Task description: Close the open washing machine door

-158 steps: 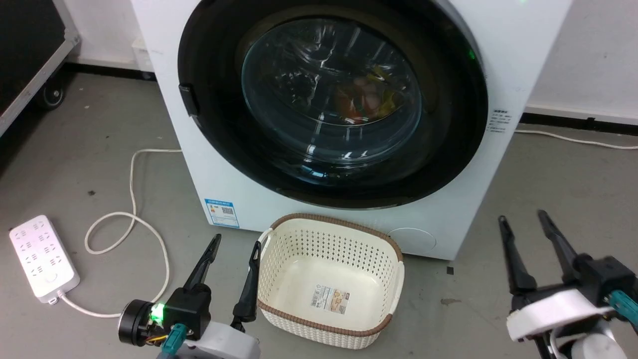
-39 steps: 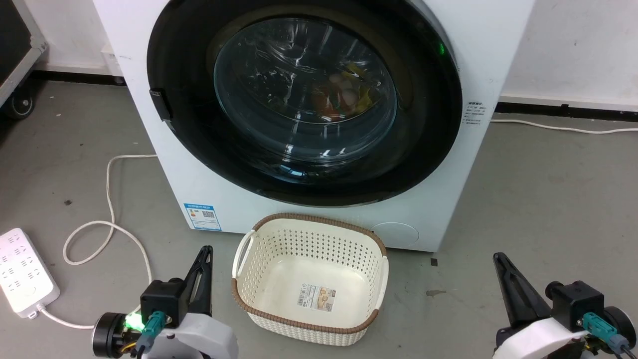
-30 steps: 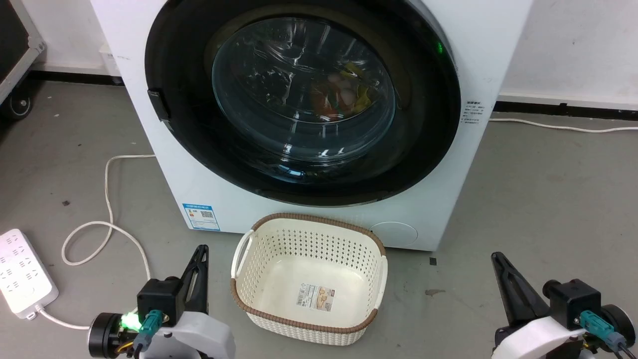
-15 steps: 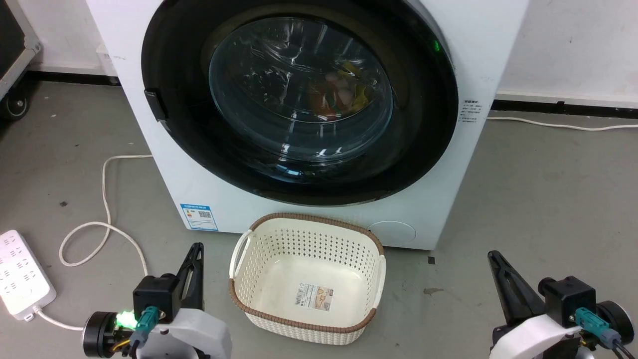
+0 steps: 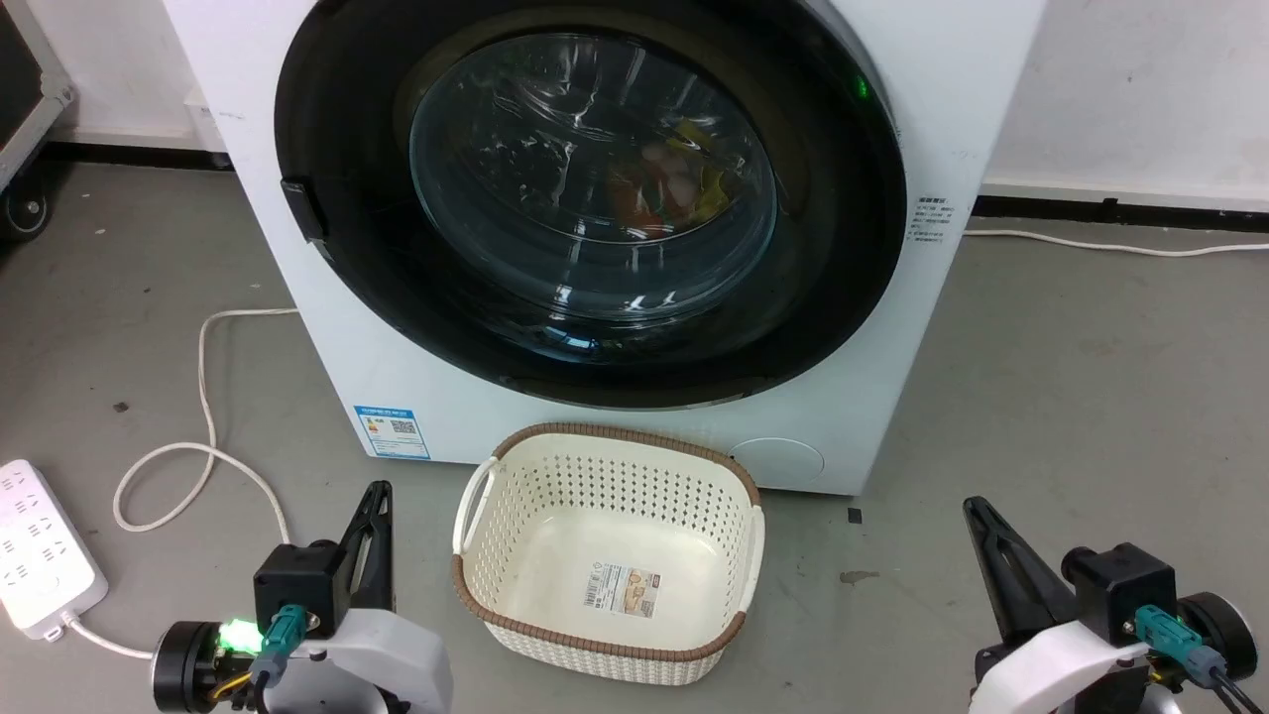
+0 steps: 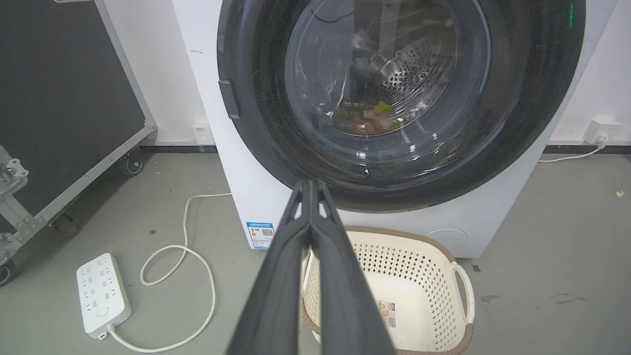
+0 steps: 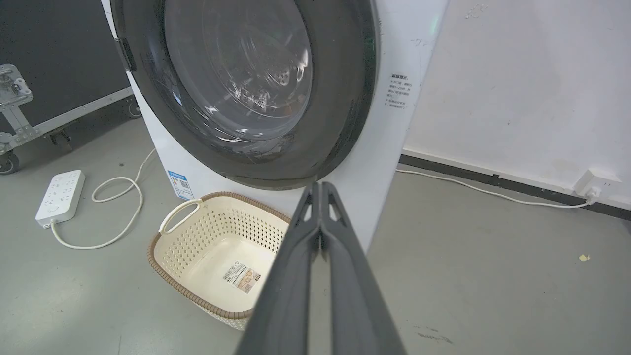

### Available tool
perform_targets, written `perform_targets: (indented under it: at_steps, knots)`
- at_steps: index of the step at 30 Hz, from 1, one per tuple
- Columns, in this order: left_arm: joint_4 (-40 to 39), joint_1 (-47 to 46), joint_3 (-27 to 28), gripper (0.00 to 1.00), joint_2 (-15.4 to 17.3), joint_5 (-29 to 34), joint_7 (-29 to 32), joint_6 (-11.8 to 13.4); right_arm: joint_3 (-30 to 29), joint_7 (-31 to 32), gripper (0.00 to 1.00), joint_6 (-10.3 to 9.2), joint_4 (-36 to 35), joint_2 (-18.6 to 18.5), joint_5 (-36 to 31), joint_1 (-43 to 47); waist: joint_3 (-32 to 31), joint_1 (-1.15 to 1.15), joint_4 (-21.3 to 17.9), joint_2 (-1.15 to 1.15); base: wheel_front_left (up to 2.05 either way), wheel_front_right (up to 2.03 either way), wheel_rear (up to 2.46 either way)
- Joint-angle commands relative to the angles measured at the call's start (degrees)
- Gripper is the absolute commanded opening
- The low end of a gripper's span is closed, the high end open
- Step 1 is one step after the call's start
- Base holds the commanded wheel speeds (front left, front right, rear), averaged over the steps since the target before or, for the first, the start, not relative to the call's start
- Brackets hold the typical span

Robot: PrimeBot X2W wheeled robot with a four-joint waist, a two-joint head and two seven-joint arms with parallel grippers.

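Observation:
The white washing machine fills the upper head view. Its round glossy black door lies flush against the front, with coloured laundry behind the glass bowl. A blue label sticker sits low on the front. My left gripper is low at the left, shut and empty, well short of the door. My right gripper is low at the right, also shut and empty.
A cream perforated basket with a brown rim stands on the grey floor before the washer, between my arms. A white power strip and looped cable lie left. A black wheeled case stands far left.
Both grippers, open 5.3 s ago, are now shut and sit lower and farther back. The head view has drifted slightly; the door stays flush against the washer.

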Motion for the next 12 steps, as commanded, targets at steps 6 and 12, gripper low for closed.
perform_targets:
  at_steps: [6, 12]
  knots:
    - [-0.3, 0.83, 0.16, 0.0, -0.02, 0.16, 0.01, 0.16, 0.05, 0.03, 0.0, -0.04, -0.39, 0.24, -0.43, -0.66, 0.0, 0.0, 0.0, 0.0, 0.0, 0.0, 0.0]
    - [-0.3, 0.83, 0.16, 0.0, -0.02, 0.16, 0.01, 0.16, 0.05, 0.03, 0.0, -0.04, -0.39, 0.24, -0.43, -0.66, 0.0, 0.0, 0.0, 0.0, 0.0, 0.0, 0.0]
